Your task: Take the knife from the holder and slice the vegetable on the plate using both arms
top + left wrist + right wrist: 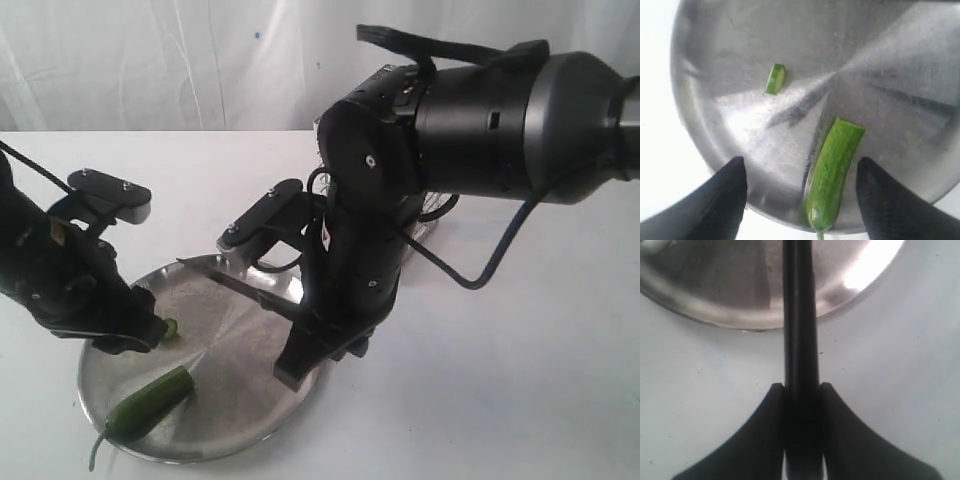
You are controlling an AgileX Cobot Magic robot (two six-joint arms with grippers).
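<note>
My left gripper (143, 335) hangs over the left side of the plate (235, 345), its jaws wide and holding nothing. In my left wrist view the two black fingers (725, 200) stand well apart, and the vegetable (832, 175) shows between them, touching neither. That green pepper (150, 400) lies on the near-left part of the plate. Its stem end is at the rim and its cut end, pale green inside, points toward the middle. A small slice (170, 327) lies apart from it on the steel, just beside my left fingertips in the exterior view and clear of the pepper in the wrist view (775, 78).

The plate itself rests on the white table (520, 380), shiny and scuffed.

Further right, the knife (245, 288) reaches out above the plate, with its point toward the far-left rim. I cannot tell whether the blade touches the steel. My right gripper (320, 345) is clamped on its black handle near the right edge of the plate. In my right wrist view the fingers (765, 430) press the handle (801, 340) from both sides, and it runs straight out across the plate's rim (715, 315). My bulky right arm (480, 120) rises behind it.
</note>
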